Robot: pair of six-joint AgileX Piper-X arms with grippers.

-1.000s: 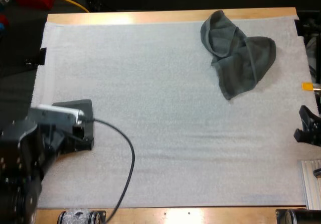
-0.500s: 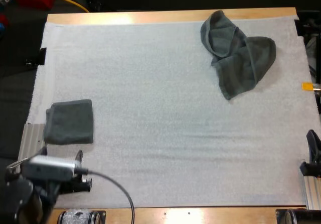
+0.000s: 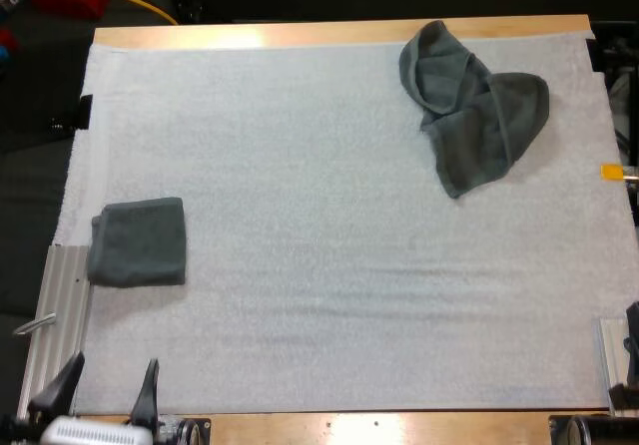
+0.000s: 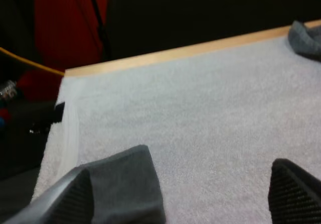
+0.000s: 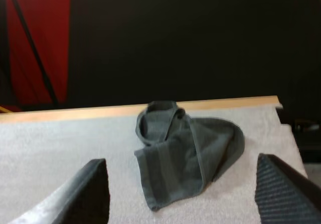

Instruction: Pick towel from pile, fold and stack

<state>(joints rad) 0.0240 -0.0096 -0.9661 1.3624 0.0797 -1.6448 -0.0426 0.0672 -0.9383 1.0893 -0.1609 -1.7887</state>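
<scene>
Obstacles I log:
- a crumpled towel [image 3: 474, 106], heaped at the far right of the white mat [image 3: 300, 186]
- a folded towel [image 3: 138, 242], lying flat at the mat's left edge

Free room I log:
- the broad middle between the two towels, which lie well apart
- the far left corner
- the near strip running across to the right edge

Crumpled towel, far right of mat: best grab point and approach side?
Probably the near corner of the crumpled towel: it pokes out toward the arms as one flat flap, clear of the bunched folds. Come down from above on the near side.
</scene>
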